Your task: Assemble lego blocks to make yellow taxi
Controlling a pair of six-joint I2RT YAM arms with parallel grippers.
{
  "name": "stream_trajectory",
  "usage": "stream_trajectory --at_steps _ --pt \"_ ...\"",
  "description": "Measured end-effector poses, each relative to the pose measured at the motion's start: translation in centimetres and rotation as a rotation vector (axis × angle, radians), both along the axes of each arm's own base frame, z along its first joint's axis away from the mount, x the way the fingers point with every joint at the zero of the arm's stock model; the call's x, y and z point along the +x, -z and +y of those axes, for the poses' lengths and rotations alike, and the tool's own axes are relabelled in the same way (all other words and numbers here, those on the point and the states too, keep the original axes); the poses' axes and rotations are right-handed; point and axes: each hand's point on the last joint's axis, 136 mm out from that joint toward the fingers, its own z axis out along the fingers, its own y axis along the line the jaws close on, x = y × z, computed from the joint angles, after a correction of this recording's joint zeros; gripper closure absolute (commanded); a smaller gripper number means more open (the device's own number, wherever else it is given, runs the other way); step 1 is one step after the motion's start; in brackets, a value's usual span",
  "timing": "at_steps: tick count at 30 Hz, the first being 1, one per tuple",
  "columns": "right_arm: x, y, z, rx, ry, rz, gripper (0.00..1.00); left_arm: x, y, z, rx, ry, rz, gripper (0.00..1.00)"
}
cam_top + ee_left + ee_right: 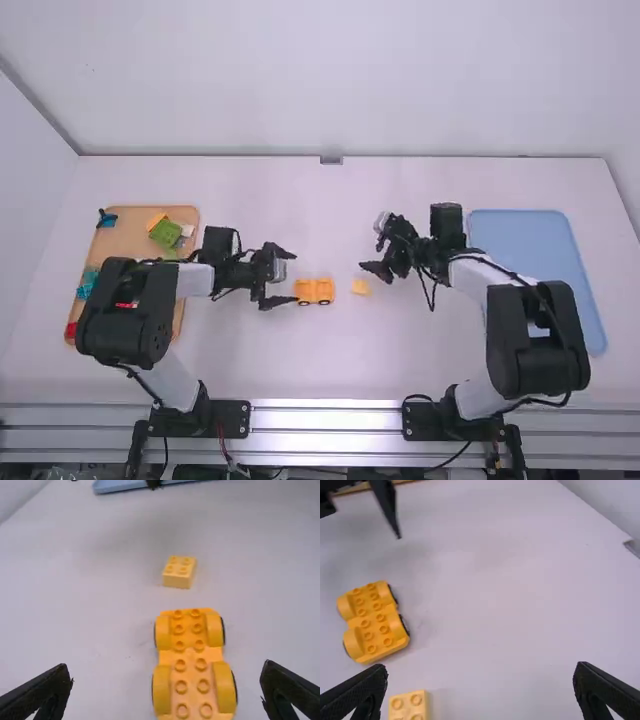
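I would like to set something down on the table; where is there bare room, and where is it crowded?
Bare white table runs beyond both grippers, between the tan tray and blue tray. Another patch lies between the arms, nearer their bases than the wheeled base. The middle is crowded: left gripper, wheeled base, yellow block, right gripper.

no readable text, no legible labels, brands, numbers or signs

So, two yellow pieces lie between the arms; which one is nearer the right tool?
The small square brick, with four studs and no wheels. The longer wheeled base lies nearer the left tool.
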Motion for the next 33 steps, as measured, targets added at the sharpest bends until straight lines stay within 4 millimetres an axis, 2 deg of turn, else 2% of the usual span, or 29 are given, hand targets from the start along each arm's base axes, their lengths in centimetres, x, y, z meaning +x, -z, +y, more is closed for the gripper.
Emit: stream_trajectory --at_steps 4,6,14,18,22,23,31,33 --pt "-0.8 1.7 -0.4 0.025 -0.074 0.023 0.01 -0.2 0.6 -0.2 -0.037 -0.040 0.047 0.01" --pt "-2.0 3.1 -0.5 0.043 -0.124 0.055 0.01 -0.6 1.4 -0.3 -0.057 -0.048 0.098 0.01" --pt "-4.5 6.7 0.6 0.074 -0.257 0.075 0.01 -1.0 2.9 -1.5 -0.100 -0.004 0.164 0.01" --pt "-5.1 8.4 1.0 0.076 -0.301 0.060 0.09 -1.2 3.4 -2.5 -0.092 0.023 0.180 0.01" --pt "-5.2 9.4 1.0 0.076 -0.319 0.039 0.21 -1.2 3.5 -3.3 -0.071 0.037 0.171 0.01" --pt "-5.0 9.5 0.9 0.075 -0.317 0.031 0.28 -1.2 3.6 -3.4 -0.065 0.037 0.169 0.01" --pt "-4.3 9.6 0.7 0.067 -0.318 -0.030 0.40 -0.9 4.2 -3.4 -0.026 0.014 0.161 0.01" --pt "-4.5 9.7 0.9 0.063 -0.327 -0.041 0.47 -0.9 4.3 -3.3 -0.022 0.011 0.161 0.01"
